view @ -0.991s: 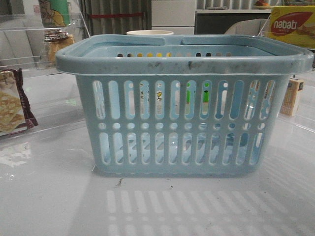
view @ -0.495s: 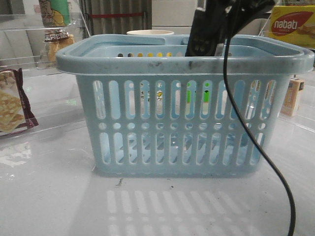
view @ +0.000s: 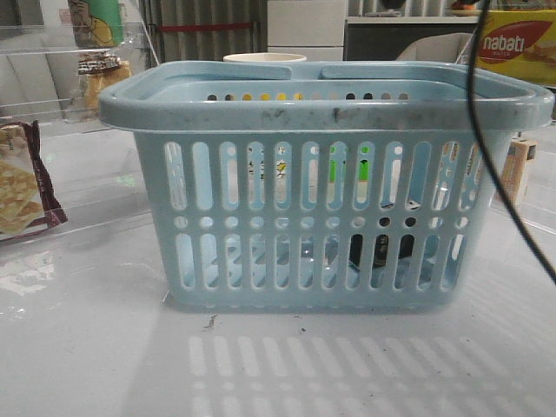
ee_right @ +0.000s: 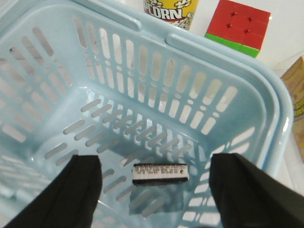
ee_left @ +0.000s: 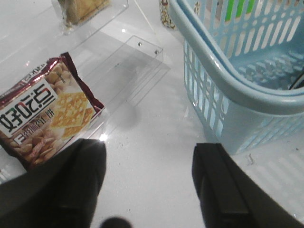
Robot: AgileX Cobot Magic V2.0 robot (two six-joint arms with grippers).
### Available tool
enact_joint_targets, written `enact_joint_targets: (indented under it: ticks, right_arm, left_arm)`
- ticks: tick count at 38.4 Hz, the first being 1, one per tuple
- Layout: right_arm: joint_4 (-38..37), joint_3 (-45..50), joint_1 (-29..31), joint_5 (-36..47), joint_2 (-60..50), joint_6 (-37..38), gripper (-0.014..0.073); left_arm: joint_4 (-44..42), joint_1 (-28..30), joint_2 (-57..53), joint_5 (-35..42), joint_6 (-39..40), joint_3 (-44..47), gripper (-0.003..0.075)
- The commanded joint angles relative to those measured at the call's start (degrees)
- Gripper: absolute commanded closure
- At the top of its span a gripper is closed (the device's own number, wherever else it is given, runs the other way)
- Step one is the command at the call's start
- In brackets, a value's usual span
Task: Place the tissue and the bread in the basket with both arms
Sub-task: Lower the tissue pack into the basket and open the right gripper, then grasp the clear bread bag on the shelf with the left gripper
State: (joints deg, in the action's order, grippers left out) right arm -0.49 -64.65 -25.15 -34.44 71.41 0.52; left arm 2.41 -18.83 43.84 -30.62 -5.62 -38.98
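Black tissue [ee_right: 160,172] stands on basket [ee_right: 266,114] floor under my open, empty right gripper [ee_right: 154,190]; left gripper [ee_left: 149,183] open, empty outside; can't see bread.

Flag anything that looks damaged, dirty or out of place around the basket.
Only the basket shows wear: dark scuffs smear its front rim. The tissue stands on edge on the basket floor, nothing spilled. Both grippers, left and right, have their fingers apart and hold nothing.

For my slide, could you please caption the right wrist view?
Open right gripper above the basket, the tissue standing on its floor.
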Motion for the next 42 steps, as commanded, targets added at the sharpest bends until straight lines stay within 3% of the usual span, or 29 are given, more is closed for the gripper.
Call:
enact_joint_targets:
  ticks: [1, 9, 18, 29, 42]
  right_arm:
    - [-0.9, 3.3, 0.1, 3.6, -8.0, -1.6, 0.0013]
    - [-0.9, 14.8, 0.2, 3.3, -22.6, -1.6, 0.0013]
    - [-0.9, 19.9, 0.2, 0.4, -32.9, -1.6, 0.0013]
    - [-0.9, 20.1, 0.2, -1.6, -34.0, -1.6, 0.0013]
    - [-0.9, 20.1, 0.2, -1.7, -34.0, -1.6, 0.0013]
  left_arm:
    - [0.5, -0.5, 1.4, 6.8, 1.4, -3.2, 0.0165]
    - [0.5, -0.3, 14.1, 6.1, 1.4, -11.5, 0.0148]
    - [0.5, 6.4, 32.7, 6.3, 1.4, -27.5, 0.0151]
    - [0.7, 10.8, 52.8, 6.4, 1.4, -47.4, 0.0151]
    - [0.7, 12.0, 68.0, 9.6, 1.4, -61.2, 0.0169]
